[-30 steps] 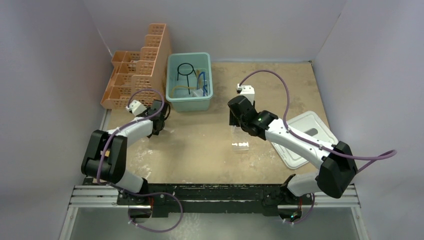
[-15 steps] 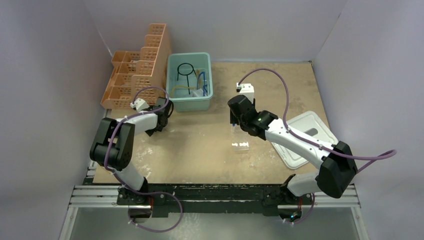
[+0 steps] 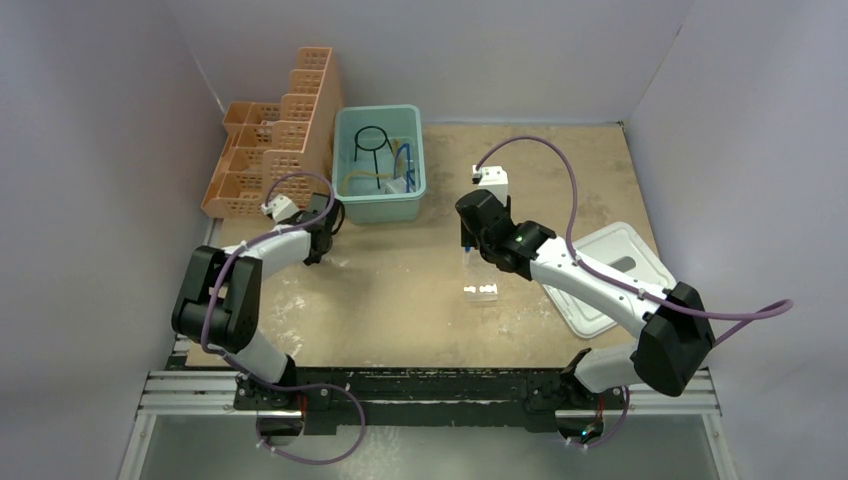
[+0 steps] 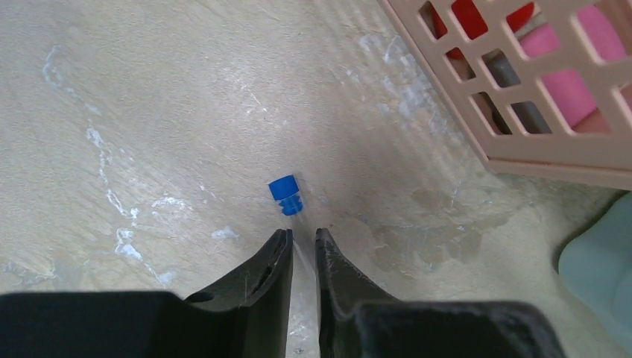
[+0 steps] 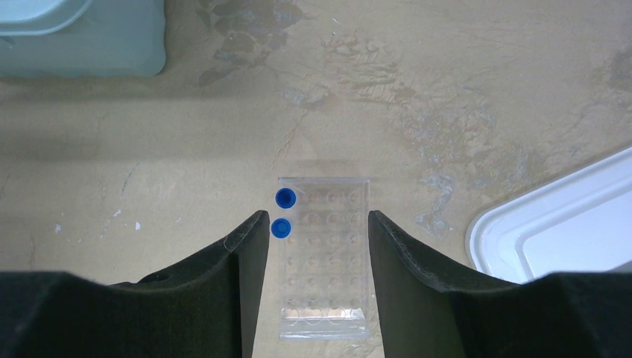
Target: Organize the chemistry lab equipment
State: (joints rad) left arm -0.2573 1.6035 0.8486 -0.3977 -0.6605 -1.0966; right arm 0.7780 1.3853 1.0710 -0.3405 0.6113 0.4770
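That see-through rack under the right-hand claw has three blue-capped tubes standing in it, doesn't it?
Not three, two. The right wrist view shows just two blue-capped tubes in the clear tube rack, both along its left edge, with the right gripper open over it.

soft even overhead light, faint shadows; wrist views sharp, top view slightly soft.

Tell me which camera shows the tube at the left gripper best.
Left wrist. The tube shows close up: blue cap just past the left gripper, clear body pinched between its fingers. Top external: hidden under that gripper, nothing to make out. Right wrist: not in frame.
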